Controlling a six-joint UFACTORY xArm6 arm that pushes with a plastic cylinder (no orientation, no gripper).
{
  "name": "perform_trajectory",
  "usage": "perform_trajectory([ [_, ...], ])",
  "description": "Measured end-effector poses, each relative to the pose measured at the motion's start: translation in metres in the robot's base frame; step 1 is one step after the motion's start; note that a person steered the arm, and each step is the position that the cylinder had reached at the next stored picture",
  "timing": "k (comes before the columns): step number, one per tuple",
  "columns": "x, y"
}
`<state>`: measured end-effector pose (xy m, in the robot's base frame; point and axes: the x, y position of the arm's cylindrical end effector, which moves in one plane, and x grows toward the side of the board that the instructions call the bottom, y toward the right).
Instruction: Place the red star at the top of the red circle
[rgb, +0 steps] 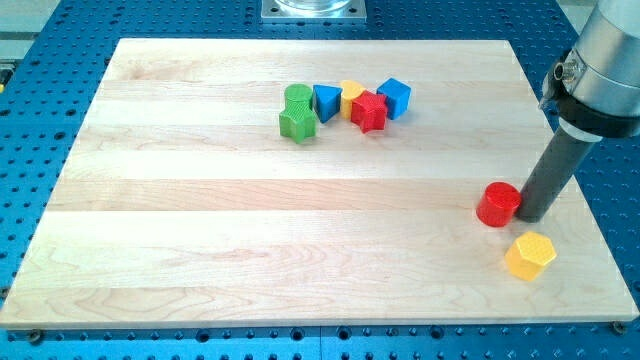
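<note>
Camera view: your arm has no jaws to open or close, only a rod, and my tip (529, 217) rests just to the view's right of the red circle (498, 205), seemingly touching it. The red star (368, 111) sits well apart, up-left of the tip, wedged among other blocks. Swing round above the star and push it out cleanly. No containers appear on the board (200, 240).

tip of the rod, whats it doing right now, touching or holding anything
My tip: a bare rod, so it holds nothing; it sits right beside the red circle, on that block's right in the view, apparently touching. The red star is far off.
</note>
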<state>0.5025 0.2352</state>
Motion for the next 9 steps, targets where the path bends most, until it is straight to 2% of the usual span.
perform_trajectory([
  [1, -0.06, -0.013],
  [2, -0.06, -0.121],
  [3, -0.087, -0.157],
  [4, -0.111, -0.168],
  [5, -0.12, -0.204],
  [6, -0.161, -0.211],
  [7, -0.182, -0.206],
  [8, -0.151, -0.183],
  [9, -0.093, -0.169],
])
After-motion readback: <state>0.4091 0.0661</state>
